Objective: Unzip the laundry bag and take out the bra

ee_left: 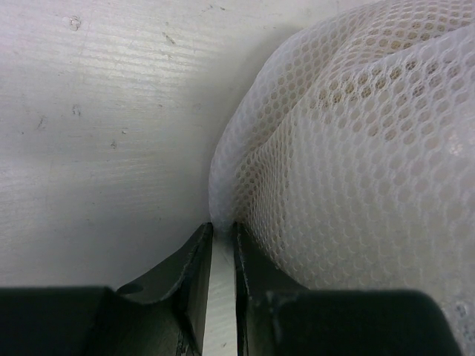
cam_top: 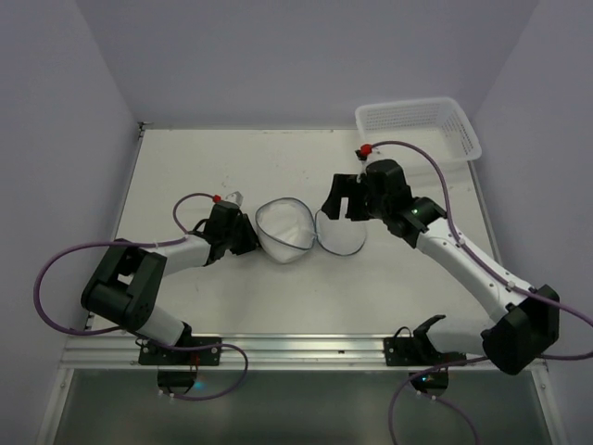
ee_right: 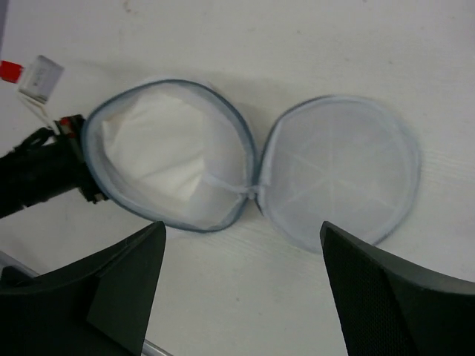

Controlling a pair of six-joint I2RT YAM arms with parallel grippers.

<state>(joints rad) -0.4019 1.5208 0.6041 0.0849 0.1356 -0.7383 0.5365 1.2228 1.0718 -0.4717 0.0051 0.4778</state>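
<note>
On white table [cam_top: 278,306], left claw [ee_left: 223,231] pinches laundry bag [ee_right: 159,159] rim; right claw [ee_right: 243,230] gapes wide.

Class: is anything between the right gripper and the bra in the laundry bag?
Nothing visible. The laundry bag lies unzipped, its lid flopped aside, so the white bra sits exposed before the open right gripper. The left gripper pinches the far rim.

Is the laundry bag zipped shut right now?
No, the laundry bag lies spread open, its two round halves side by side.
</note>
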